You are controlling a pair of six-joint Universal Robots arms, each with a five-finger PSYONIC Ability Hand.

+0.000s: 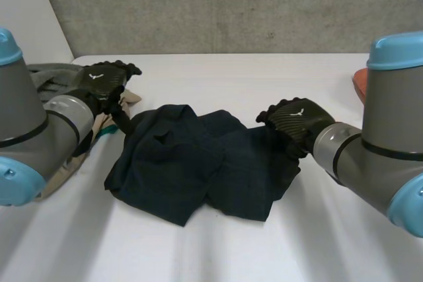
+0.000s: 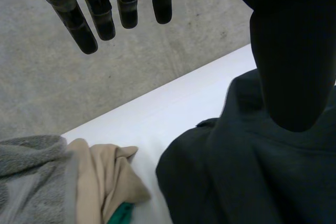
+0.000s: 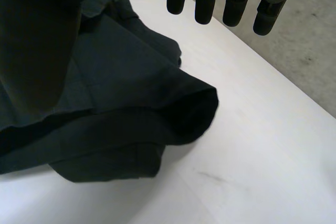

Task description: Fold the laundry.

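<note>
The dark garment point(image 1: 198, 163) is lying crumpled in the middle of the white table point(image 1: 264, 77), bunched in loose folds and not laid flat.

The left hand point(image 1: 104, 78) is hanging at the garment's far left corner, close to a pile of other laundry point(image 1: 49, 77) by the left arm. In the left wrist view its fingers point(image 2: 97, 17) are reaching out straight and spread, clear of any cloth. Its thumb point(image 2: 294, 66) is standing over the garment point(image 2: 252, 182), and contact cannot be confirmed. The hand is released and grasping nothing. Beside the garment in that view, a grey cloth point(image 2: 26, 166), a beige cloth point(image 2: 105, 177) and a scrap of green point(image 2: 122, 214) are lying together on the table.

The right hand point(image 1: 295, 118) is hovering at the garment's far right edge. In the right wrist view its fingers point(image 3: 205, 3) are pointing out straight above bare table, just past a rolled fold of the garment point(image 3: 121, 87). This hand is likewise released and holding nothing.

An orange object point(image 1: 359, 82) is showing at the table's far right, partly behind the right arm.
</note>
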